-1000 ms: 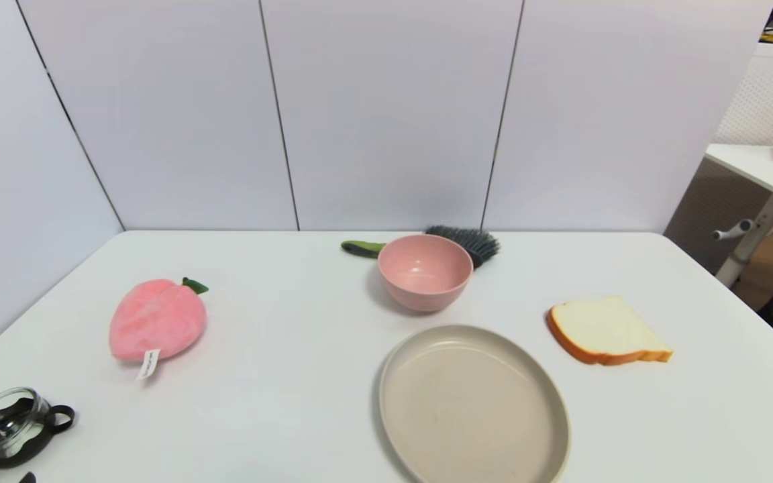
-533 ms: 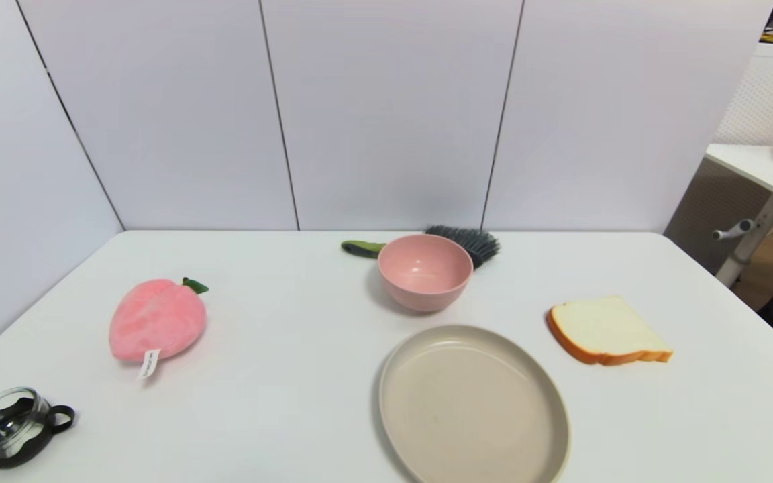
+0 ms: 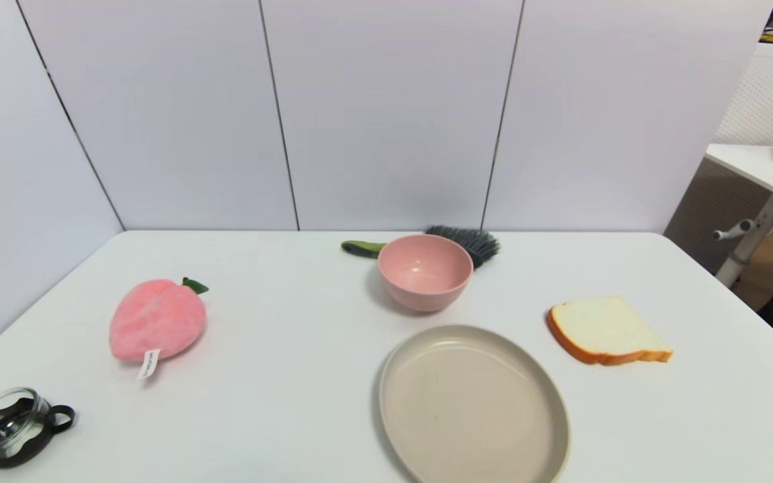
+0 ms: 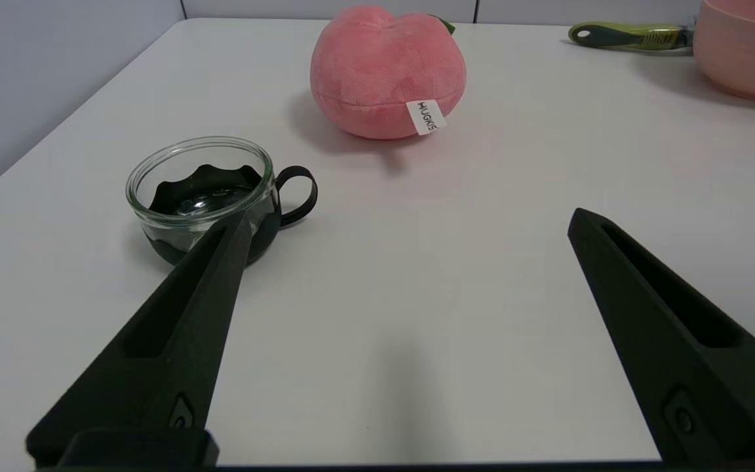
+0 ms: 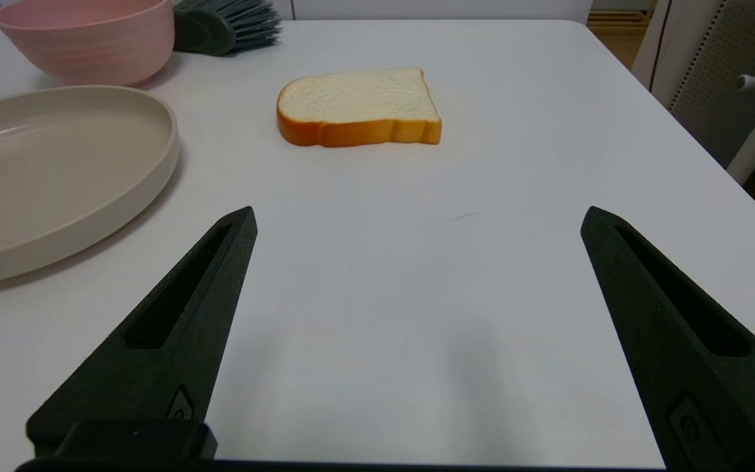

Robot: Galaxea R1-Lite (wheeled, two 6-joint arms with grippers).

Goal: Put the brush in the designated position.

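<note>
The brush (image 3: 362, 248) lies at the back of the table behind the pink bowl (image 3: 425, 272), which hides its middle. Its green handle (image 4: 626, 36) sticks out on the left and its dark bristle head (image 3: 468, 240) on the right, seen also as bristles (image 5: 227, 25) in the right wrist view. Neither arm shows in the head view. My left gripper (image 4: 410, 219) hangs open over the near left of the table, holding nothing. My right gripper (image 5: 417, 216) hangs open over the near right, also holding nothing.
A beige plate (image 3: 474, 406) sits in front of the bowl. A bread slice (image 3: 604, 330) lies to its right. A pink plush peach (image 3: 157, 319) rests on the left, and a glass cup with a black holder (image 3: 7, 427) stands at the near left corner.
A small dark tip at the bottom left edge of the head view one second ago is gone from view. The objects on the table have not moved.
</note>
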